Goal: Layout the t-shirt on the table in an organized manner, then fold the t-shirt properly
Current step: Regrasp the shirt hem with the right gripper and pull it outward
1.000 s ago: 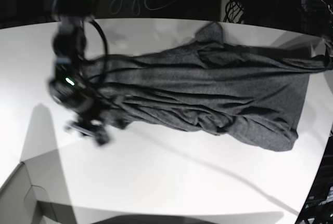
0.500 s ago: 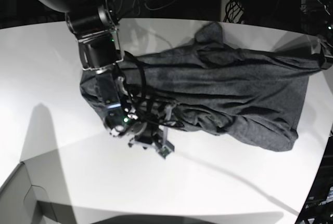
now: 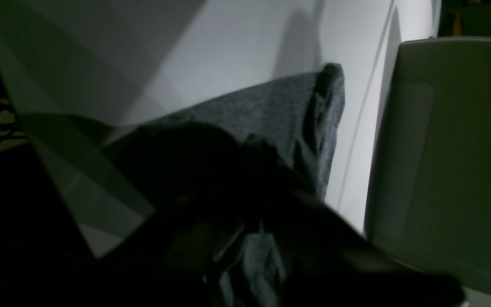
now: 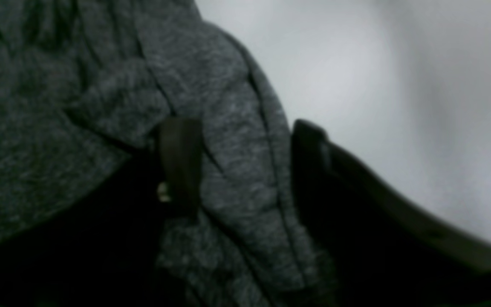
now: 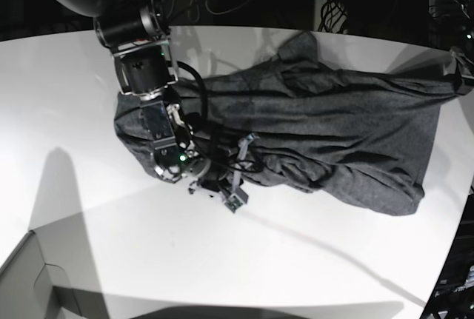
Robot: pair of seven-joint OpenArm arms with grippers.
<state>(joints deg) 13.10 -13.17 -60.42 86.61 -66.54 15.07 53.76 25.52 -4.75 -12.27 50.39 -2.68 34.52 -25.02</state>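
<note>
Left wrist: shirt (image 3: pixel 271 111) lies on white desk (image 3: pixel 237 51); left gripper (image 3: pixel 245 238) is dark, pressed together, cloth bunched at it. Grey box (image 3: pixel 446 157) to the right.

Right wrist: right gripper (image 4: pixel 237 170) spread, one finger (image 4: pixel 179 162) on the cloth, a shirt fold between the jaws.

Base: shirt (image 5: pixel 326 126) spread wrinkled across the desk (image 5: pixel 296 260); right gripper (image 5: pixel 233 178) at its near edge.
</note>
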